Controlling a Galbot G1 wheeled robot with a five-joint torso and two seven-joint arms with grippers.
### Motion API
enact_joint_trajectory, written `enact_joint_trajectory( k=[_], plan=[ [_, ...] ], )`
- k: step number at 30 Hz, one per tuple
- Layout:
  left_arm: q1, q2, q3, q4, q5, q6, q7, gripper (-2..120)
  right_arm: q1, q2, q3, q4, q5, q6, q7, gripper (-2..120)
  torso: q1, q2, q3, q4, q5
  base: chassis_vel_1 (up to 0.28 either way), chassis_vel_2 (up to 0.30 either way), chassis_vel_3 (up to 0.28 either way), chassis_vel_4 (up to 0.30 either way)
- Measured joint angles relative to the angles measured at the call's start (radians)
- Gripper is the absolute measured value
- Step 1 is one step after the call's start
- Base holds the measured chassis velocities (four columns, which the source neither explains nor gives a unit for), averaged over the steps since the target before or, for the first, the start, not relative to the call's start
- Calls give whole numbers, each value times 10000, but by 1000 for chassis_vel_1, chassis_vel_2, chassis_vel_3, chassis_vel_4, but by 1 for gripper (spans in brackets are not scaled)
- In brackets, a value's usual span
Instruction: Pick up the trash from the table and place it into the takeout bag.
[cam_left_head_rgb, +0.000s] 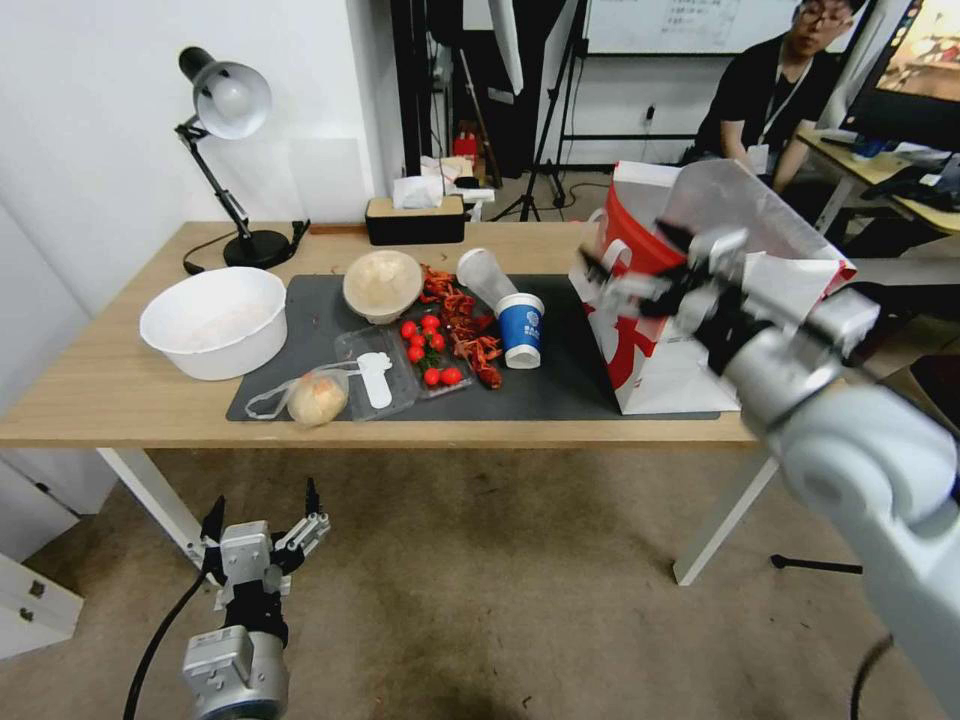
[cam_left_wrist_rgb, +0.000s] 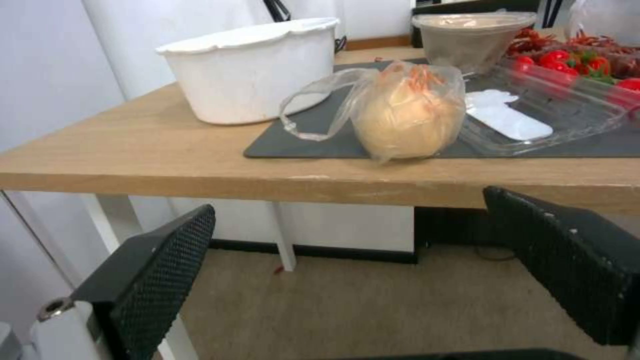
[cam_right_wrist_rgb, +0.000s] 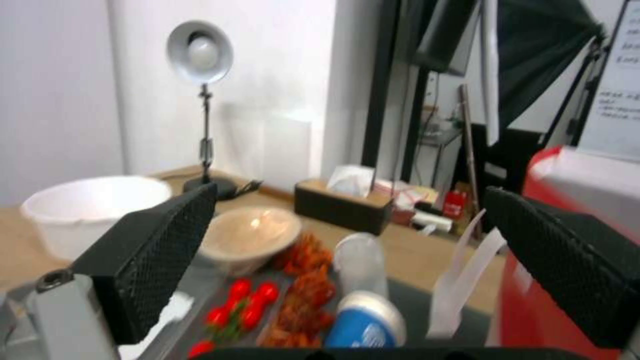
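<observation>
The trash lies on the table's dark mat: a bun in a clear bag at the front edge, a tan bowl, a clear cup on its side, a blue-and-white cup, and crumpled red scraps. The takeout bag stands at the mat's right end. My right gripper hangs open and empty in the air before the bag, facing the cups. My left gripper is open, low in front of the table edge, below the bun.
A big white bowl sits on the left. A clear tray with a white spoon and red tomatoes lies mid-mat. A desk lamp and tissue box stand at the back. A person sits beyond the bag.
</observation>
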Motion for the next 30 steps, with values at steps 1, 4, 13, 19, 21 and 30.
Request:
enact_joint_trajectory(
  k=[1, 4, 13, 19, 21, 30],
  plan=[
    [0, 0, 0, 0, 0, 0, 0, 100, 0, 0, 0, 0, 0, 0, 0, 100, 0, 0, 0, 0, 0, 0, 0, 0, 0],
    [-25, -11, 42, 15, 0, -20, 5, 100, -1247, 268, 287, 165, -912, 174, -152, 100, 0, 0, 0, 0, -1, 0, 0, 0, 0],
    [-10, 36, 33, 77, -23, -108, 117, 100, -4444, 2120, 804, -498, -3793, 1984, 482, 100, 0, 0, 0, 0, -1, 0, 0, 0, 0],
    [40, 155, 41, 89, -33, -135, 274, 100, -6070, 3493, 500, -1318, -5343, 3979, 1172, 100, 0, 0, 0, -5, -2, 0, 0, 0, 0],
    [80, 215, 39, 89, -38, -150, 383, 100, -6515, 3894, 357, -1702, -5919, 4743, 1256, 100, 0, 1, 0, -2, 0, 0, 0, 0, 0],
    [140, 201, 5, 111, -76, -185, 540, 100, -6769, 4196, 234, -2084, -6018, 5237, 1229, 100, 2, 0, 1, 0, 0, 0, 0, 0, 0]
  ],
)
